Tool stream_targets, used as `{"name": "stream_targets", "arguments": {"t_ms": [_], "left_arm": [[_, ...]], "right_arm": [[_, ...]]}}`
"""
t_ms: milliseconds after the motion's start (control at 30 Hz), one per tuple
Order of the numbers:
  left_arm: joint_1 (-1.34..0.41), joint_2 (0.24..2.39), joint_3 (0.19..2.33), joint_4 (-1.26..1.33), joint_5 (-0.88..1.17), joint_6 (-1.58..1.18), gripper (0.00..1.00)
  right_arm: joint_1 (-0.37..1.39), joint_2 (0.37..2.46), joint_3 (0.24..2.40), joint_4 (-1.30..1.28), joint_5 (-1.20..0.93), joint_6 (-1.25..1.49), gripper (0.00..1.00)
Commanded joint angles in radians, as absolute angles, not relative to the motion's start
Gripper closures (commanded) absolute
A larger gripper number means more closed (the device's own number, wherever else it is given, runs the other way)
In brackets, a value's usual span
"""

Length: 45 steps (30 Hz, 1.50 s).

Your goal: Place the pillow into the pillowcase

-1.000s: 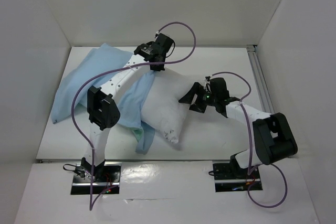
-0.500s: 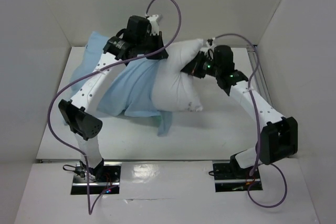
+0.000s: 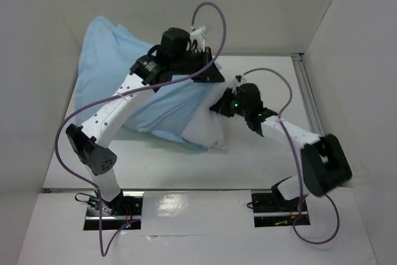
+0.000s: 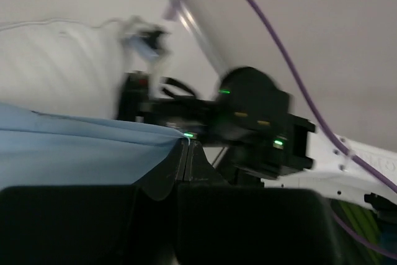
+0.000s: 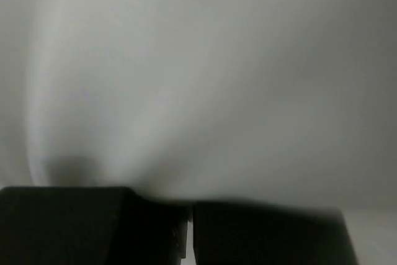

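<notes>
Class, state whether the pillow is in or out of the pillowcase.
Partly in, it seems: the pillowcase covers most of the pillow, only a white end showing by the right gripper.

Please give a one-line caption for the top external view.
Left gripper holds the blue pillowcase up over the white pillow, which the right gripper grips.

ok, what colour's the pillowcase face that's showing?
The pillowcase is plain light blue, clearest in the top external view.

No readable text (anywhere visible).
</notes>
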<state>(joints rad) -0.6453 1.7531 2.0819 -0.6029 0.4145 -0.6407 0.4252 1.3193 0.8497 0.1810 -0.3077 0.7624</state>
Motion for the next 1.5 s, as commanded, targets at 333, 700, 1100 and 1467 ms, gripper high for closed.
{"name": "stream_targets", "arguments": {"t_ms": [333, 700, 1100, 1467], "left_arm": [[-0.779, 1.779, 1.959, -0.338, 0.655, -0.750, 1.00], [-0.686, 1.945, 2.321, -0.681, 0.514, -0.557, 0.00], [-0.500, 1.759, 2.192, -0.790, 0.284, -0.466, 0.08], [-0.457, 1.485, 1.789, -0.907, -0.100, -0.511, 0.78]], "right_arm": [[0.505, 1.349, 0.696, 0.396, -0.324, 0.974, 1.00], [0.486, 1.250, 0.705, 0.352, -0.206, 0.994, 1.00], [0.373, 1.237, 0.894, -0.152, -0.236, 0.658, 0.26], [0.475, 1.226, 1.107, -0.530, -0.341, 0.332, 0.10]]}}
